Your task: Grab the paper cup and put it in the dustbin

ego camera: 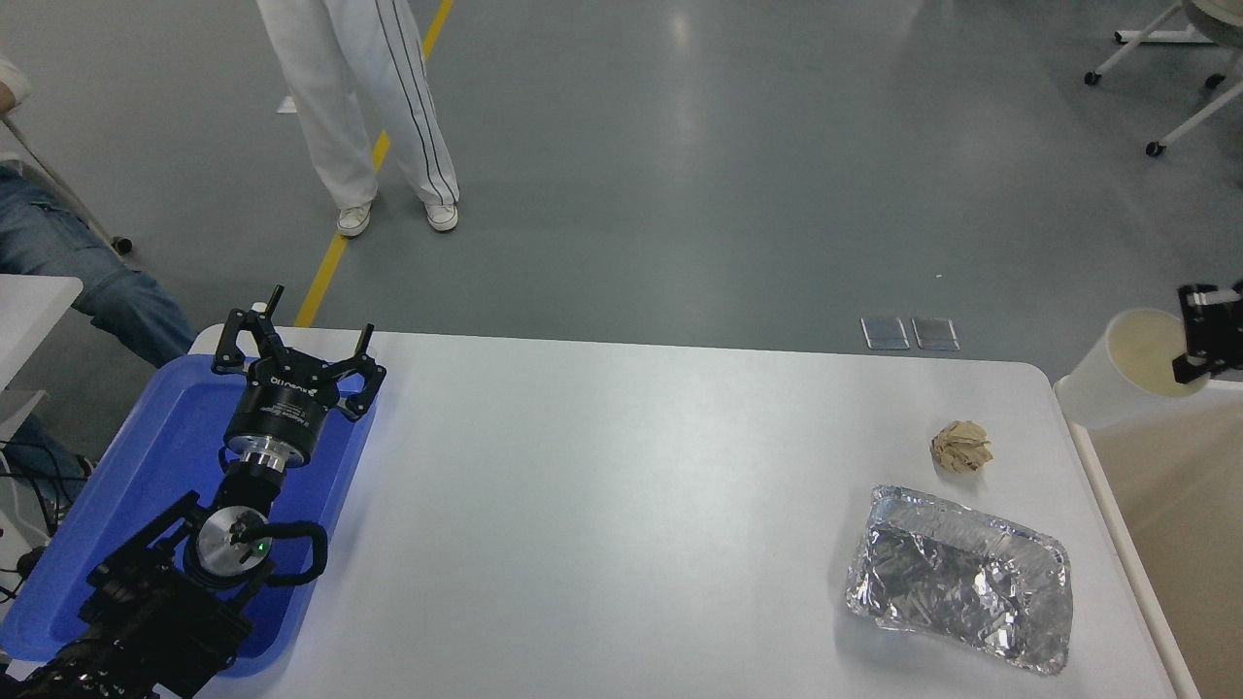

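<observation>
Paper cup (pixel 1117 383) hangs pinched by its rim in the right hand (pixel 1204 338), one finger inside the mouth and one outside, its body slanting down and leftward from that hand with the open mouth tipped up toward it. Directly beneath the hand and cup lies the dustbin (pixel 1097 456), the cup crossing its far rim, so letting go should drop it inside. Left hand (pixel 291 345) sits spread open, holding nothing, well apart over the blue tray (pixel 146 456).

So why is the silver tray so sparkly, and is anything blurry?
Head view: the crinkled foil tray bounces overhead light off its folds; the white table shows a soft glare patch; the paper cup and right tool at the edge look slightly soft.
</observation>
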Controlling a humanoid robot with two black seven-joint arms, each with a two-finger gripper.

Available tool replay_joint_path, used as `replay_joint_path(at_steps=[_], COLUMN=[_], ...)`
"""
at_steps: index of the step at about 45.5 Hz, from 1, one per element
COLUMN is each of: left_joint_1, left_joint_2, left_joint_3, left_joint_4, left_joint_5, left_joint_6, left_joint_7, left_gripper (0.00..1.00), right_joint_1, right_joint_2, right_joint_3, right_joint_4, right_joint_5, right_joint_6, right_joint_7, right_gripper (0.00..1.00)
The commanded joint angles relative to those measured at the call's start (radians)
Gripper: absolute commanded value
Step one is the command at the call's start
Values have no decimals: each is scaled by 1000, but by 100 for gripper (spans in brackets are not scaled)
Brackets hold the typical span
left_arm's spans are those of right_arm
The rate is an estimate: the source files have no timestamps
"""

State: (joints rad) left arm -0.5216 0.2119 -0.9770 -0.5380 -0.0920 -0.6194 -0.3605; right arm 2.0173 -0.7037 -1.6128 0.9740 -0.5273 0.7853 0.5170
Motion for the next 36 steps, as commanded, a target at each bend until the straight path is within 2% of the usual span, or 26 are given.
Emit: replay_joint_path(at_steps=[1,8,36], left_joint_1=[0,0,0], left_joint_2=[0,0,0], left_joint_3=[0,0,0], left_joint_4=[1,1,0], left_joint_5=[0,0,0], left_joint_6=[0,0,1], left_joint_7=[0,0,0], left_gripper=[100,100,100], right_joint_1=[-48,-169,-900], right_joint_2=[-146,-166,-155], right_joint_3=[13,71,599], right_joint_4=[-90,-219,-683], right_joint_5=[-59,-57,-40], right_joint_6=[0,0,0], right_joint_7=[-18,-20,-22], right_gripper=[0,0,0])
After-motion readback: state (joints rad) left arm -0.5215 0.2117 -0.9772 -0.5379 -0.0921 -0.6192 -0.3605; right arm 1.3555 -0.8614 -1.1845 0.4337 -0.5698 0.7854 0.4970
